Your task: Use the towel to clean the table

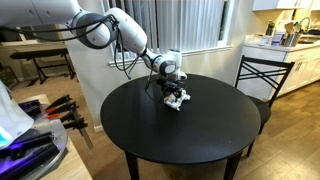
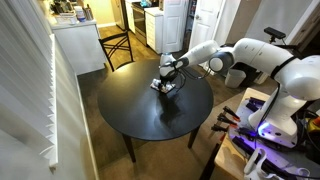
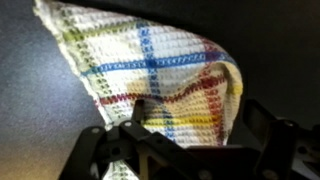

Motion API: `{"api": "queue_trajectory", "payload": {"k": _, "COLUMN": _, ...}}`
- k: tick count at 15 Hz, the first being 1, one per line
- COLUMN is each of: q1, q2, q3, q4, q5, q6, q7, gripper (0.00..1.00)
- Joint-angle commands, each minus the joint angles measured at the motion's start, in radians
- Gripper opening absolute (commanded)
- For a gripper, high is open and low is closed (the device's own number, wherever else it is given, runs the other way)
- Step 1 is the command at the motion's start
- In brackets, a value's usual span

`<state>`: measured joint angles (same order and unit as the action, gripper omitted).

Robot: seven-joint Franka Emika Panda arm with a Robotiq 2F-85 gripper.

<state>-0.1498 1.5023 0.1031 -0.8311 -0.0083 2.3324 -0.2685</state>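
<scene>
A white towel (image 3: 150,65) with red, blue and yellow plaid stripes lies bunched on the round black table (image 1: 185,140), toward its far side. It shows small in both exterior views (image 1: 179,101) (image 2: 164,87). My gripper (image 3: 187,132) is down on the towel, with a dark finger on each side of a raised fold, and is open. The gripper also shows in both exterior views (image 1: 171,88) (image 2: 168,76), reaching down from the white arm. The towel's near edge is hidden behind the gripper body in the wrist view.
The table also shows in an exterior view (image 2: 150,118). A black chair (image 1: 262,75) (image 2: 118,47) stands at the table's edge. A cart with tools (image 1: 55,112) and the arm's white base (image 2: 285,100) stand close by. A kitchen counter (image 1: 285,45) is beyond.
</scene>
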Motion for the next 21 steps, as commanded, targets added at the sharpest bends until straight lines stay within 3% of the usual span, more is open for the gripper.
{"api": "queue_trajectory", "payload": {"k": 1, "q1": -0.004, "q2": 0.006, "q3": 0.005, "q4": -0.056, "q5": 0.042, "q6": 0.094, "q7": -0.014, "gripper": 0.99}}
{"api": "queue_trajectory", "payload": {"k": 2, "q1": -0.004, "q2": 0.008, "q3": 0.009, "q4": -0.058, "q5": 0.042, "q6": 0.110, "q7": -0.018, "gripper": 0.74}}
{"api": "queue_trajectory", "payload": {"k": 5, "q1": -0.002, "q2": 0.006, "q3": 0.007, "q4": -0.052, "q5": 0.035, "q6": 0.120, "q7": -0.022, "gripper": 0.67}}
{"api": "queue_trajectory", "payload": {"k": 15, "q1": 0.003, "q2": -0.005, "q3": 0.014, "q4": -0.055, "q5": 0.030, "q6": 0.113, "q7": -0.036, "gripper": 0.02}}
{"api": "queue_trajectory", "payload": {"k": 21, "q1": 0.053, "q2": -0.005, "q3": 0.039, "q4": -0.053, "q5": 0.011, "q6": 0.077, "q7": -0.103, "gripper": 0.03}}
